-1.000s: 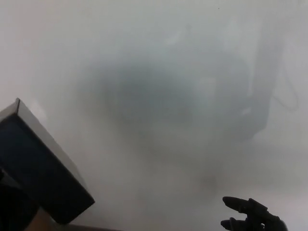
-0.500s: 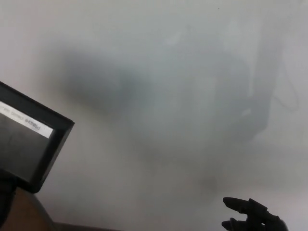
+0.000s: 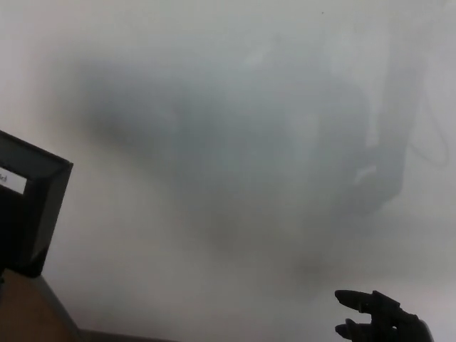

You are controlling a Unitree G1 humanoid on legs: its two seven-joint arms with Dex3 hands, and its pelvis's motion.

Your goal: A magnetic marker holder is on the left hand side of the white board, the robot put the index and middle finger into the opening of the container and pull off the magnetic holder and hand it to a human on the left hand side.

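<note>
Here, the magnetic marker holder [image 3: 32, 206] sits at the nine o'clock edge of my view, a black open-topped box cut off by the frame so that only its right part shows. Its opening faces up and toward me, the dark inner walls sloping down into shadow, and a small white label with tiny print I cannot read peeks in at the far left of the inside. The box is tilted, its top rim running down toward three o'clock, its lower corner pointing toward six. Whether it touches the whiteboard [image 3: 235, 85] behind it I cannot tell.

My left hand does not show anywhere, so I cannot say what is carrying the holder. Just under the box, at seven to eight o'clock, lies a brown patch [image 3: 32, 313] with a grey edge; it is too blurred for me to name.

The whiteboard fills nearly everything else, pale and glossy, carrying soft dark reflections across its middle and a taller dark shape toward two and three o'clock.

Down at five o'clock, well apart from the holder, my right hand [image 3: 381, 324] comes up from the bottom edge. Its black fingers [image 3: 354, 296] are spread and stretched toward nine o'clock, holding nothing.
</note>
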